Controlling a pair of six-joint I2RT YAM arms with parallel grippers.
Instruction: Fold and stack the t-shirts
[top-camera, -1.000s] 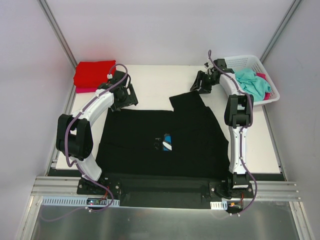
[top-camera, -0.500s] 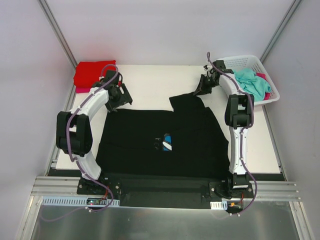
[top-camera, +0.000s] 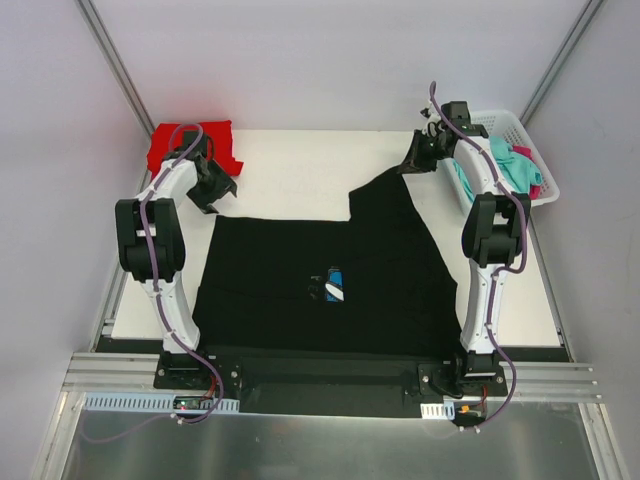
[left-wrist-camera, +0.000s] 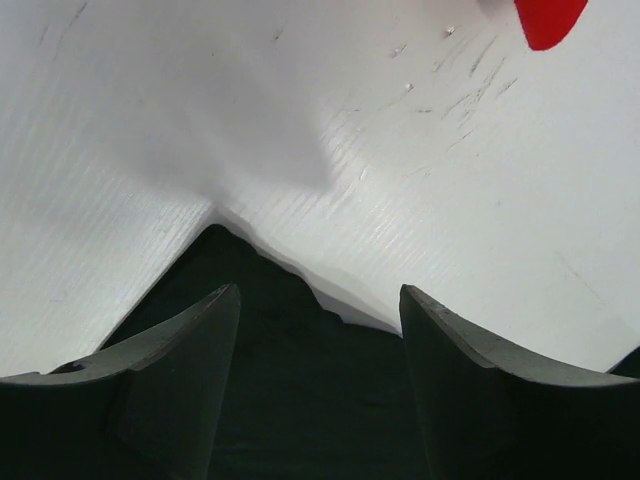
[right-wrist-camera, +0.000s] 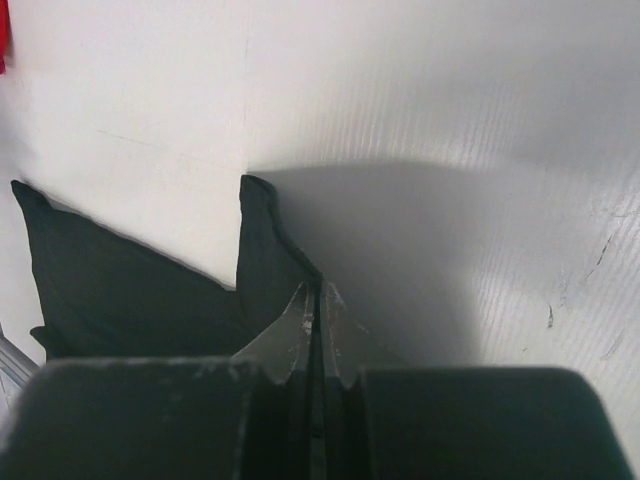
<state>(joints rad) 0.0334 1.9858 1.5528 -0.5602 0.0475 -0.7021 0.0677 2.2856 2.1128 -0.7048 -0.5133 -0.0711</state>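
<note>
A black t-shirt (top-camera: 320, 250) with a blue and white print (top-camera: 335, 285) lies spread across the middle of the table. My right gripper (top-camera: 413, 162) is shut on its far right corner, which stretches up toward the basket. In the right wrist view the jaws (right-wrist-camera: 318, 290) pinch the edge of the black cloth (right-wrist-camera: 120, 280). My left gripper (top-camera: 212, 192) hovers at the shirt's far left corner. Its jaws (left-wrist-camera: 318, 292) stand apart, with a point of black cloth (left-wrist-camera: 290, 380) below and between them. A folded red t-shirt (top-camera: 162, 150) lies at the far left, its tip (left-wrist-camera: 548, 15) showing in the left wrist view.
A white mesh basket (top-camera: 505, 117) stands at the far right corner, holding a teal t-shirt (top-camera: 505, 165) and a pink one (top-camera: 527, 155). Grey walls close in the table on three sides. Bare white table shows along the far edge between the two grippers.
The right gripper closed on the black shirt's far right corner and drew it back and to the right. The left gripper slid left toward the red shirt, its jaws narrowing.
</note>
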